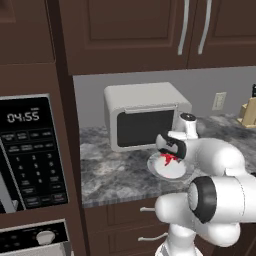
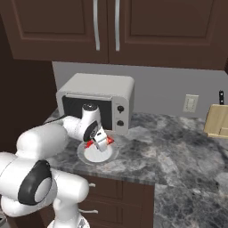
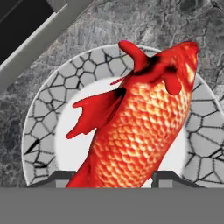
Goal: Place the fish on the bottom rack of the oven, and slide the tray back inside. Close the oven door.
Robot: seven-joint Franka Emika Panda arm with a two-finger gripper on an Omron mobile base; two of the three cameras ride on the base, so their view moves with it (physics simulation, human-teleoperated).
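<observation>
You see the gripper [image 3: 112,177] low over the round white plate [image 3: 41,131] on the grey stone counter [image 1: 115,175], just in front of the white toaster oven. The fish [image 3: 140,127] lies on that plate, its body running between the two fingertips [image 3: 59,177]. The fingers stand apart on either side of it; whether they already press it, you cannot tell.
</observation>
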